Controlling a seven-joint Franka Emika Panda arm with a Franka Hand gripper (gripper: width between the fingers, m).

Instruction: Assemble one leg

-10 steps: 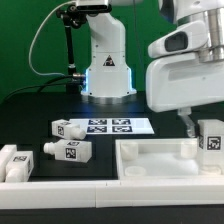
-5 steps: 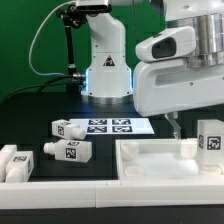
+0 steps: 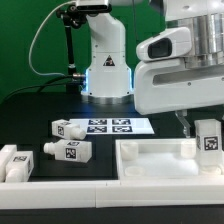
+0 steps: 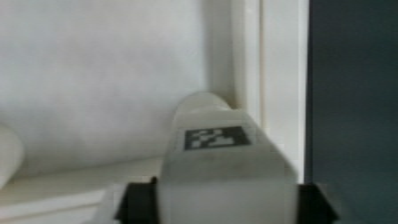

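Observation:
My gripper (image 3: pixel 204 124) is closing on one leg (image 3: pixel 208 140), a white stubby post with a black-and-white tag. The leg stands upright at the near corner of the white tray-shaped part (image 3: pixel 150 160), on the exterior view's right. In the wrist view the leg (image 4: pixel 217 150) stands between my two dark fingers (image 4: pixel 139 200), against the tray's inner corner (image 4: pixel 240 70). Three more legs lie on the table at the exterior view's left: one (image 3: pixel 68 129) by the marker board, one (image 3: pixel 68 151) nearer the front, one (image 3: pixel 10 160) at the edge.
The marker board (image 3: pixel 110 126) lies flat in front of the robot base (image 3: pixel 106 70). A long white border piece (image 3: pixel 60 185) runs along the front. A black cable (image 3: pixel 40 50) hangs at the back left.
The arm's housing shifted to the exterior view's left. The finger beside the leg swung left and back again. The leg stays at the tray's corner, a touch further left.

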